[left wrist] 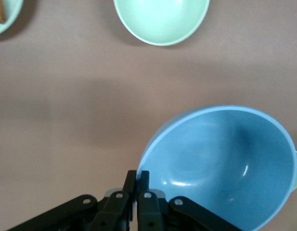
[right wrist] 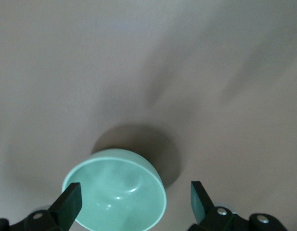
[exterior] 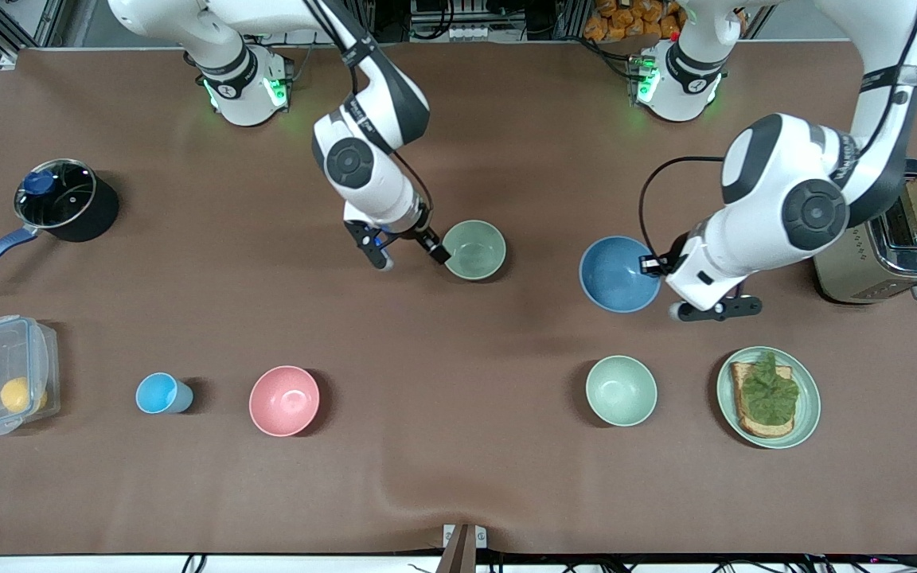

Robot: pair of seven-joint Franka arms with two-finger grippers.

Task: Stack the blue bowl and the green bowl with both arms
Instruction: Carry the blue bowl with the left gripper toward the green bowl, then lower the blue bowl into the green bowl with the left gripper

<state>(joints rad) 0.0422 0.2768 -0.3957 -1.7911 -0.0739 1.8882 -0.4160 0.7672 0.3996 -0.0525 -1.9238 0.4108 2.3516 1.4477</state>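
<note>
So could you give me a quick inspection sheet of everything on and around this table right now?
Surface: brown table, slightly rippled at the front edge.
Job's things: blue bowl gripped at its rim; green bowl standing free.
Clutter: pot, lidded box, cup, pink bowl, mint bowl, toast plate, toaster.
Grippers: left gripper shut on the blue bowl's rim; right gripper open, one finger at the green bowl's rim.
Cables: black cable looping on the left arm.
Surroundings: metal framing, orange packets.

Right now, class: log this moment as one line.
left gripper: shut on blue bowl rim | right gripper: open, at green bowl | bowls apart, unstacked
</note>
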